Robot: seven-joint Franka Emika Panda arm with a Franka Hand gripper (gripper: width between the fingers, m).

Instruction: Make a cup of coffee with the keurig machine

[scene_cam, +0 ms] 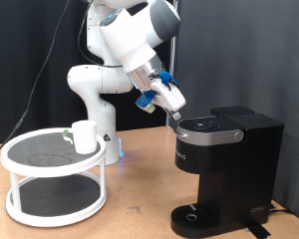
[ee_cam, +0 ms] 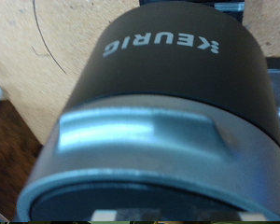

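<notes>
Filling our wrist view, the keurig machine (ee_cam: 163,112) has its lid down; we judge no lid-opening underway. Beside its lid, the gripper (scene_cam: 173,118) hovers, shut. Well away from it, the cup (scene_cam: 85,136) sits on the white stand (scene_cam: 52,204).

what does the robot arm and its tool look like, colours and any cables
The arm is glossy white with rounded, bulbous segments and a grey cap on the upper joint. Near the wrist sit bright blue fittings. The tool is small and dark at the tip, below a white hand. A thin black cable hangs along the wall behind. The tool's fingertips show at the bottom edge of the wrist view.
</notes>
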